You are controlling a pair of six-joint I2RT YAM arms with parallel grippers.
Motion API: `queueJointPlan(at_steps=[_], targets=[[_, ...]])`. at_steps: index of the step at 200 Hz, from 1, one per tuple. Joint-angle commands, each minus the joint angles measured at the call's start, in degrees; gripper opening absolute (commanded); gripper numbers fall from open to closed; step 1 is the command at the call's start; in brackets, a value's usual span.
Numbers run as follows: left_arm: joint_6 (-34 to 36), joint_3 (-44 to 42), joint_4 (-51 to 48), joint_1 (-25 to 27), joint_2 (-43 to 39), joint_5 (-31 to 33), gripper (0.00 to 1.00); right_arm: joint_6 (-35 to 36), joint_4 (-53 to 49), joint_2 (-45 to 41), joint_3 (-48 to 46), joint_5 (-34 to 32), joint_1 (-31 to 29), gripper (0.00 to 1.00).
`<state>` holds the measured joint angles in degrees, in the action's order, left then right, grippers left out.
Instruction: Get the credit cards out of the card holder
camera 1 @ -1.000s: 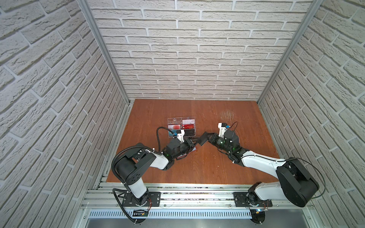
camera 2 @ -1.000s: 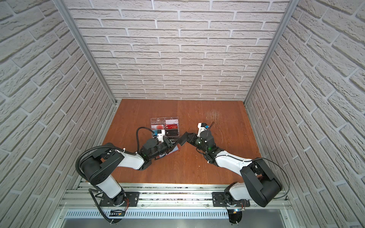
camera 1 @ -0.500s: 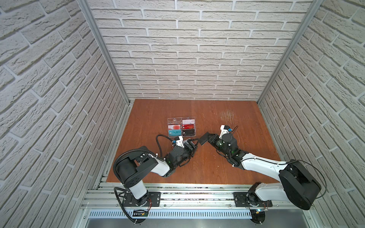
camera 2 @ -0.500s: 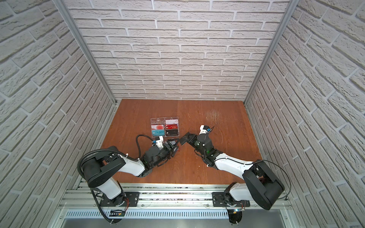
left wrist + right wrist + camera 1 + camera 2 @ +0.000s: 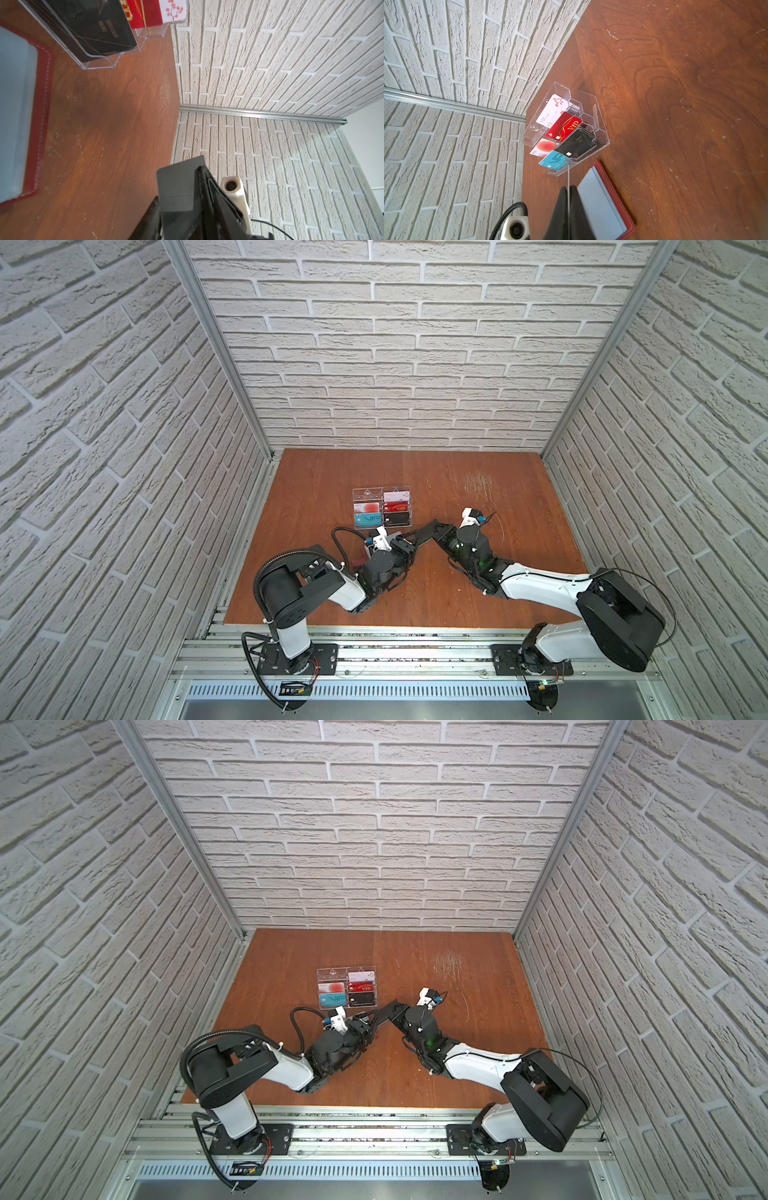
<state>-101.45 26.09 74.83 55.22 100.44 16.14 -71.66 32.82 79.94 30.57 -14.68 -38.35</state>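
My right gripper (image 5: 568,190) is shut on a dark grey credit card (image 5: 178,180) and holds it edge-on above the table. The same card (image 5: 420,533) juts from the right gripper (image 5: 434,529) toward my left gripper (image 5: 404,546). In the left wrist view, one left finger (image 5: 148,220) lies along the card's edge. The other is hidden, so I cannot tell whether the left jaws grip it. The red card holder (image 5: 602,203) lies open on the table with a greyish sleeve up. In both top views the left arm mostly covers the card holder (image 5: 358,563).
A clear acrylic tray (image 5: 409,506) stands behind the grippers; it holds a black card, red and teal VIP cards and white cards. In the right wrist view the tray's rim (image 5: 600,128) is close beyond the card holder. Brick walls enclose the wooden table (image 5: 519,506).
My left gripper has shifted a little right, up to the card held by the right gripper. The right gripper has kept hold of the card and hardly moved.
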Motion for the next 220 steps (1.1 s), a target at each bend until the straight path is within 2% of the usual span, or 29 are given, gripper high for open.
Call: queueJointPlan(at_steps=[1,65,109,128,150,171,186,204,220], targets=[[0.51,0.39,5.49,0.46,0.53,2.43,0.32,-0.5,3.07,0.54,0.62,-1.06,-0.85,0.06],[0.59,-1.08,5.46,0.07,0.89,2.91,0.0,1.5,0.85,1.28,2.26,0.38,-1.52,0.06],[1.08,-2.04,5.49,-1.25,0.31,1.03,0.0,4.06,-2.44,0.89,3.77,1.91,-1.47,0.08],[0.58,-2.58,4.25,-2.31,-0.66,-0.7,0.0,7.62,-5.26,0.82,5.8,4.04,-1.51,0.18],[-0.53,-4.2,-0.22,-4.15,-3.72,-3.21,0.0,13.14,-13.96,-0.59,9.13,5.46,-1.52,0.33],[-1.61,-6.04,-8.2,-6.26,-9.65,-4.83,0.0,19.3,-21.99,-2.72,11.61,4.8,-1.38,0.48],[-2.85,-6.4,-17.81,-7.78,-15.67,-5.71,0.0,23.96,-28.46,-4.52,13.49,3.89,-1.27,0.57],[-5.21,-5.77,-33.59,-9.42,-25.07,-5.45,0.0,31.92,-37.53,-5.8,17.35,3.93,-1.22,0.67],[-6.75,-3.21,-53.1,-11.62,-33.82,-4.87,0.0,39.28,-44.65,-6.34,20.82,4.58,-1.28,0.73]])
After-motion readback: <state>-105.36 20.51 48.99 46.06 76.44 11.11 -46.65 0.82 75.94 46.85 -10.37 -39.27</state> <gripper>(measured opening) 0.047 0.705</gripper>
